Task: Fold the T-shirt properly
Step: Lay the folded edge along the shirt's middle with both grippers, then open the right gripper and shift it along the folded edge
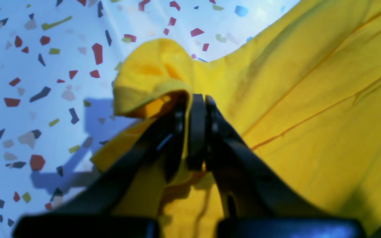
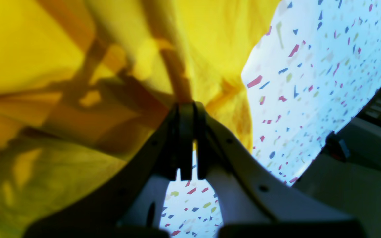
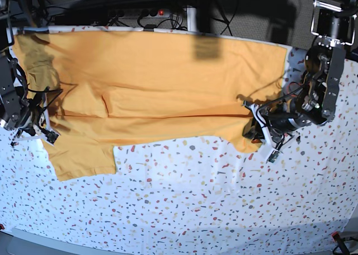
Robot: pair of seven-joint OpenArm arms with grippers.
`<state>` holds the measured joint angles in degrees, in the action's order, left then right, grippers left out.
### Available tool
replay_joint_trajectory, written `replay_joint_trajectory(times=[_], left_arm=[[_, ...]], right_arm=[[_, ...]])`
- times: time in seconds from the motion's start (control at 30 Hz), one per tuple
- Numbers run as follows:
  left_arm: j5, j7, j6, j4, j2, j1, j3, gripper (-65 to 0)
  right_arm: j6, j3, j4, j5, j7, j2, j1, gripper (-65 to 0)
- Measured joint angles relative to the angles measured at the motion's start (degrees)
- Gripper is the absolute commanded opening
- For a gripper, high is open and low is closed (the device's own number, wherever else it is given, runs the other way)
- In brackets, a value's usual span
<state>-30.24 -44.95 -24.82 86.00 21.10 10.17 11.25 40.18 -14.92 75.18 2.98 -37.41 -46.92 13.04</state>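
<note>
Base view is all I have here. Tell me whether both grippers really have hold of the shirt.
Observer: The left wrist view shows the left gripper shut on a bunched corner of the T-shirt.
Operator: Now give me the right one.
Observer: In the right wrist view the right gripper has its jaws together at the tips, with a fold of yellow cloth running straight into them; it looks pinched.
Operator: Say what lies under that gripper.
Observer: Speckled tabletop shows through the gap behind the tips, so the grip is at the cloth's edge.
</note>
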Motion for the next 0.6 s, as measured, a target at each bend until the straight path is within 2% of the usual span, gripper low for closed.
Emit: replay_joint_trajectory(times=[0.27, 0.53, 0.6], left_arm=[[0.0, 0.0, 0.0, 0.0, 0.0, 0.0, 0.0, -65.0], [0.0, 0.0, 0.0, 0.0, 0.0, 0.0, 0.0, -65.0], [0.0, 0.0, 0.0, 0.0, 0.0, 0.0, 0.0, -65.0]], right_arm=[[-0.7, 0.0, 7.2, -6.5, -8.7, -1.2, 0.0, -65.0], [-0.9, 0.0, 11.9, -9.2, -11.6, -7.6, -5.2, -65.0], [-0.9, -0.1, 13.0, -11.8, -12.2, -9.0, -6.6, -65.0]])
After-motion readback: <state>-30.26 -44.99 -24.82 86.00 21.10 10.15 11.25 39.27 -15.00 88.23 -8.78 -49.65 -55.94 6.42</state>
